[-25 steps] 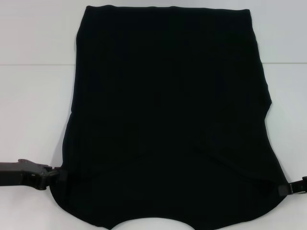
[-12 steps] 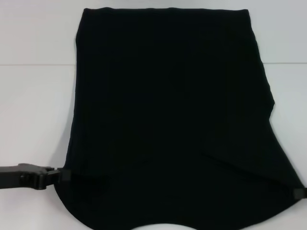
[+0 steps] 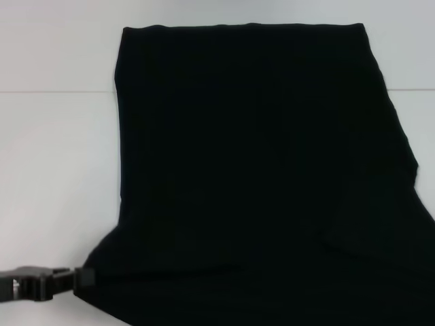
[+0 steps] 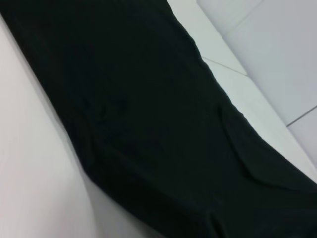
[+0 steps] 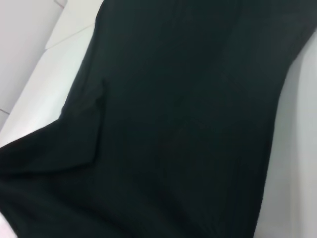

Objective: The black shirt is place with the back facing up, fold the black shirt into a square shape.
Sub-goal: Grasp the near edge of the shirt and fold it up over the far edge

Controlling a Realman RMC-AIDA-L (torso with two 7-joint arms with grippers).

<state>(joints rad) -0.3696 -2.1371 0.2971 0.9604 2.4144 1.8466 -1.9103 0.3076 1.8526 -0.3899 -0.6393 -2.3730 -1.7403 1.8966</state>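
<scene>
The black shirt [image 3: 265,176] lies spread over my white worktop [image 3: 54,176] and fills most of my head view, its far edge running straight across near the back and its near part spilling out of sight at the bottom and at my right. My left pincer [image 3: 80,278] sits low at the near left corner of the cloth, its fingers closed on the shirt's edge, and the fabric there is drawn out to a point toward it, flaring wider than the straight left side above. A faint crease runs across the cloth from that corner toward the middle, and another fold shows on the near right part. My right pincer does not show in the head view, where the cloth runs off the right edge, so I cannot say how it stands. From my left wrist I see the black shirt [image 4: 148,124] as a broad dark band slanting over the pale worktop [image 4: 34,163], with a raised fold line along one side. From my right wrist the black shirt [image 5: 188,119] covers nearly everything, with a layered flap edge showing and a strip of worktop [image 5: 297,163] beside it.
</scene>
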